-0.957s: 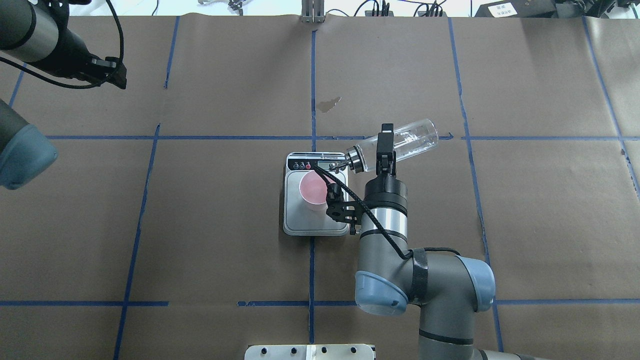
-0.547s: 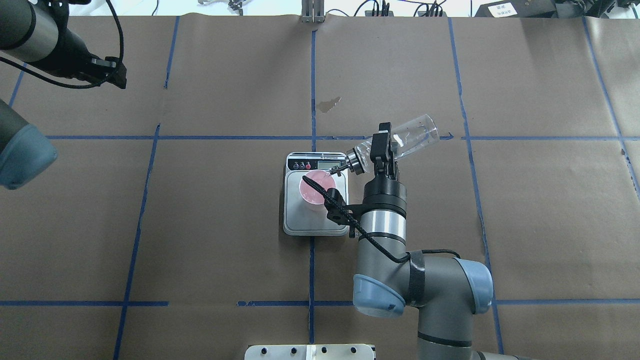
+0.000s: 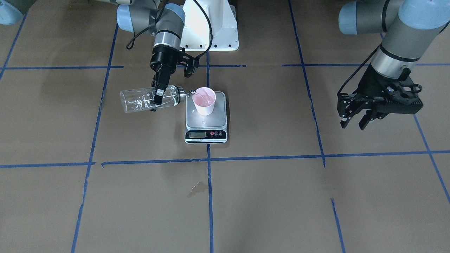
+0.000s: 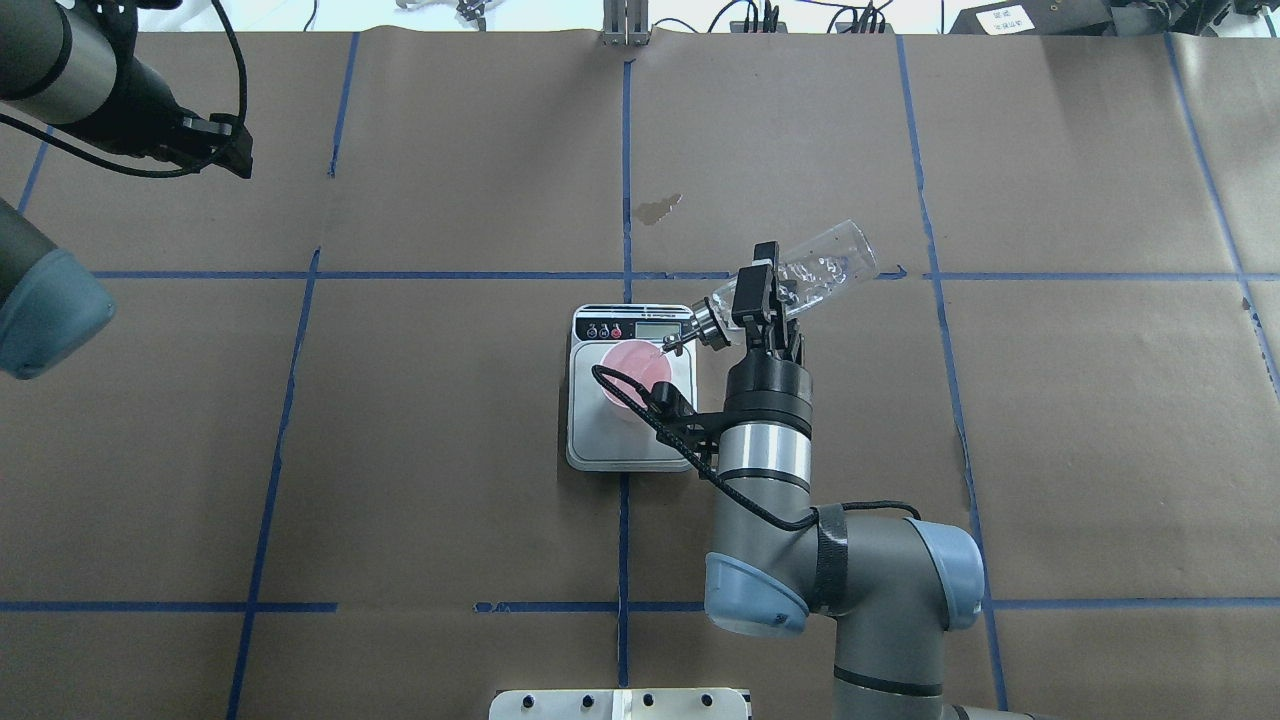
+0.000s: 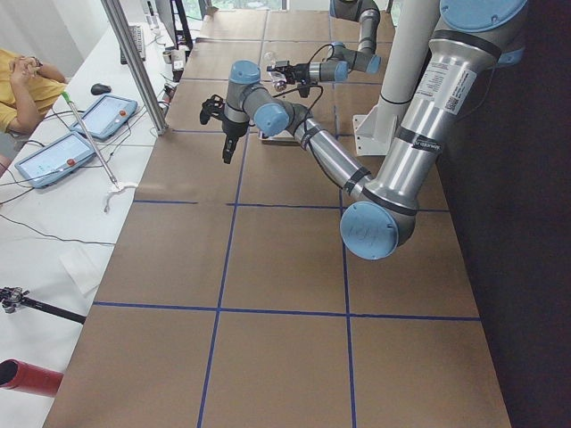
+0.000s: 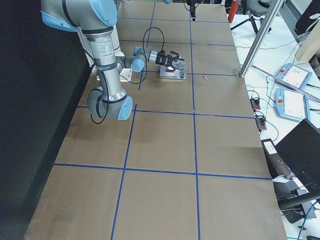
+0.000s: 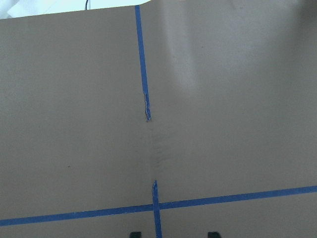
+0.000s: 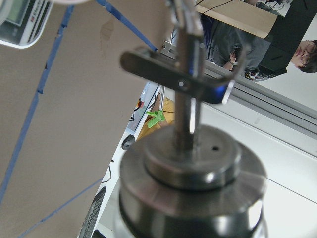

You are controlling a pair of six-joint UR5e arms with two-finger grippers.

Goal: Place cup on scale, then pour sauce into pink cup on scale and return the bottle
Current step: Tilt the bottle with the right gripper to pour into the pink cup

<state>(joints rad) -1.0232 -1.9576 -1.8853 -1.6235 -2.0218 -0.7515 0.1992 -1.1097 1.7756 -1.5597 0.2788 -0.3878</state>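
The pale pink cup (image 3: 204,101) stands upright on the scale (image 3: 205,122), towards its back. My right gripper (image 3: 156,99) is shut on the clear glass bottle (image 3: 139,101) and holds it nearly level, base a little up. The silver spout (image 3: 190,92) is at the cup's rim. Clear sauce (image 3: 135,103) shows inside the glass. In the overhead view the bottle (image 4: 825,263) slants from the gripper (image 4: 763,300) down to the cup (image 4: 630,372) on the scale (image 4: 592,440). The right wrist view shows the spout cap (image 8: 190,163) close up. My left gripper (image 3: 353,123) is open and empty, far off.
A dark stain (image 4: 657,208) marks the brown paper beyond the scale. Blue tape lines cross the table. The robot base (image 3: 211,31) stands behind the scale. The left wrist view shows only paper and tape. An operator (image 5: 22,89) sits past the far edge.
The right gripper has tipped the bottle further, base up and spout down, and brought the spout from over the scale's display to the cup's rim. The left arm has not moved.
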